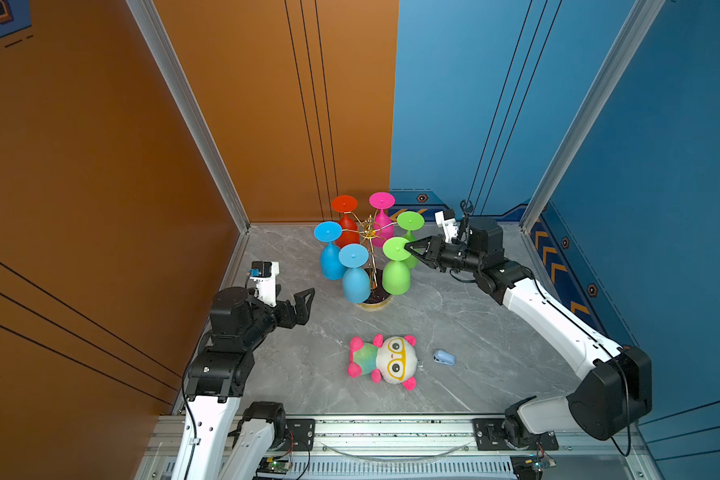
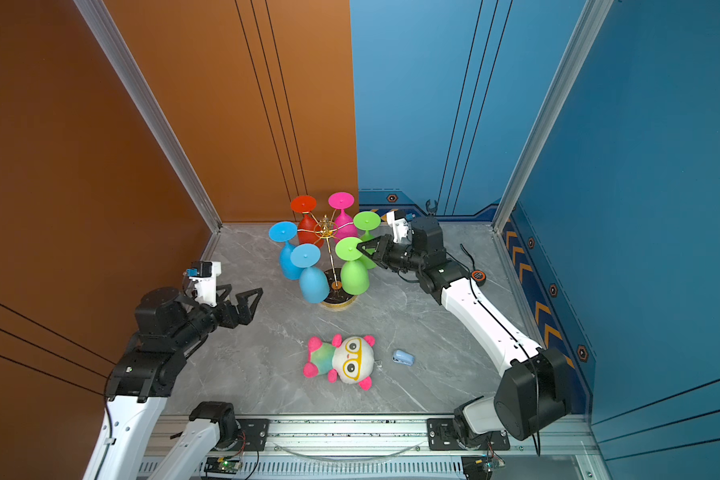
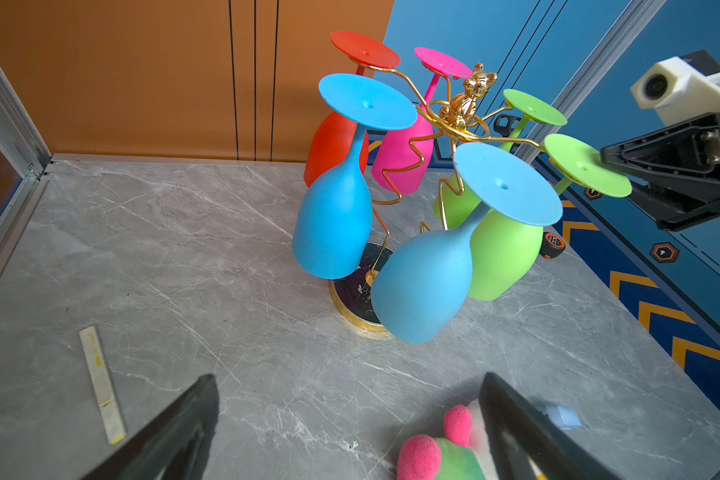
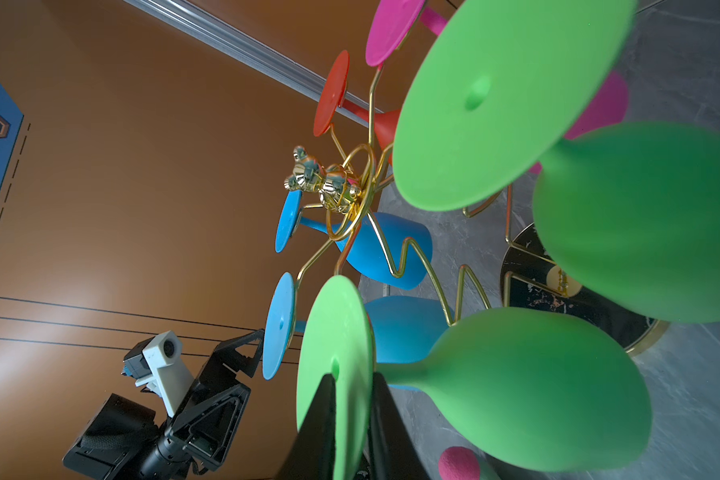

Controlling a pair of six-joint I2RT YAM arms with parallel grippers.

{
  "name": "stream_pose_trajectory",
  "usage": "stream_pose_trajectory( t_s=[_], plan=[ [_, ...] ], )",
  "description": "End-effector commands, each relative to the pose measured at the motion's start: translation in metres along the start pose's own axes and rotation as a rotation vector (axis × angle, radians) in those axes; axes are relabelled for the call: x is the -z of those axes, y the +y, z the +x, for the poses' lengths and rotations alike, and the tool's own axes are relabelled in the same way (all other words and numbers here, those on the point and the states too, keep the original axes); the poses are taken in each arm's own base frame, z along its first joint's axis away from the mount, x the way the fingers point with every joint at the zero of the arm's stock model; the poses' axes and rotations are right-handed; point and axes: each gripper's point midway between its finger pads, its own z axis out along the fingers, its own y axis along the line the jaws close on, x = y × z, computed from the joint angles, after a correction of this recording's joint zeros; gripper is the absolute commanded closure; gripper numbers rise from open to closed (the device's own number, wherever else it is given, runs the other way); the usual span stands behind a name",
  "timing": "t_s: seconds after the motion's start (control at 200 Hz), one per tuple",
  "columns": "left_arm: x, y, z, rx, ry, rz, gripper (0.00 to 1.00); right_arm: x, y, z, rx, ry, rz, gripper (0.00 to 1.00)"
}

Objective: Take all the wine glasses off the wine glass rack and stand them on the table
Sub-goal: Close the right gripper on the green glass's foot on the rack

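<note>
Wine glass rack [image 3: 356,291] carries six glasses [image 1: 355,282]; right fingers [image 4: 316,428] pinch green wine glass [image 1: 396,276], left fingers [image 3: 184,424] gape.

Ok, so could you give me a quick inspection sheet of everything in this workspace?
Surface: grey marble tabletop, no spills seen.
Job's things: wine glass rack upright, six coloured glasses hanging upside down.
Clutter: plush toy, small blue stapler-like item, tape roll, pale strip.
Grippers: right gripper fingers pinch near green wine glass by its foot; left gripper open, empty.
Cables: black cable on table beside right arm.
Surroundings: orange wall, blue wall.
</note>
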Motion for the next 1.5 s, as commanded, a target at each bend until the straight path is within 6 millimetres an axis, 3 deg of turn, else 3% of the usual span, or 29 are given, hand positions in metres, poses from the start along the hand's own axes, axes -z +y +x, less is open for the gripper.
stream_pose_trajectory(
  t_s=[0.0, 0.886, 1.497],
  plan=[
    [-0.001, 0.005, 0.007, -0.001, 0.013, -0.02, 0.02, 0.002, 0.021, -0.003, 0.024, -0.001, -0.057, 0.85],
    [-0.001, 0.01, 0.007, 0.009, 0.01, -0.042, 0.02, 0.014, 0.04, -0.007, -0.056, -0.048, -0.148, 1.0],
    [0.001, 0.009, 0.004, 0.001, -0.001, -0.042, 0.02, 0.013, 0.028, -0.018, -0.12, -0.101, -0.114, 1.0]
  ],
)
